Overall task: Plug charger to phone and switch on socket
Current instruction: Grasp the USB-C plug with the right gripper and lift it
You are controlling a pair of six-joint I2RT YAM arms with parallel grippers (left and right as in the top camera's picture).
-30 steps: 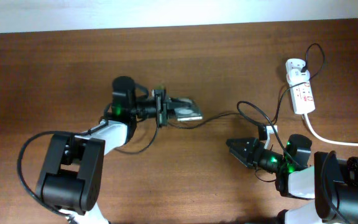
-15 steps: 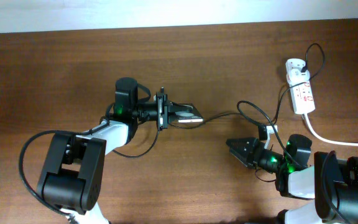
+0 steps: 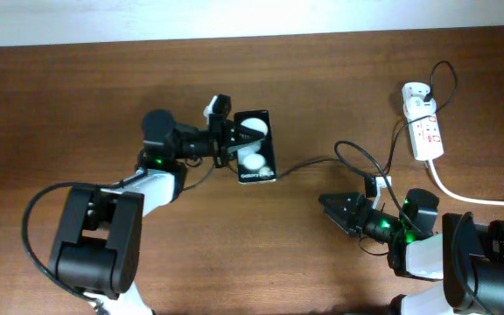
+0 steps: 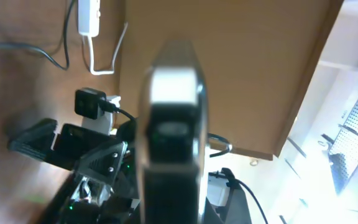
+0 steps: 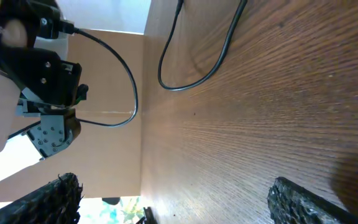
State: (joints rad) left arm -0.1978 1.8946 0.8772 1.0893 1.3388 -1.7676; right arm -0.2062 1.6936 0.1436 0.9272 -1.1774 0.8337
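My left gripper is shut on the phone, a black rectangle held well above the table with its two white discs and white text facing up. In the left wrist view the phone stands edge-on between my jaws. The charger cable passes beneath the phone and runs right in loops to the white adapter on the socket. Its plug tip is too small to make out. My right gripper is open and empty, low over the table right of the phone. Its view shows the cable.
The socket's thick white cord runs off the right edge. The socket also shows in the left wrist view. The table's far edge lies behind the phone. My right arm shows past the phone in the left wrist view.
My left gripper has turned the phone from edge-on to flat with its back up, and moved it slightly back. The cable did not move with it. The right arm has not moved.
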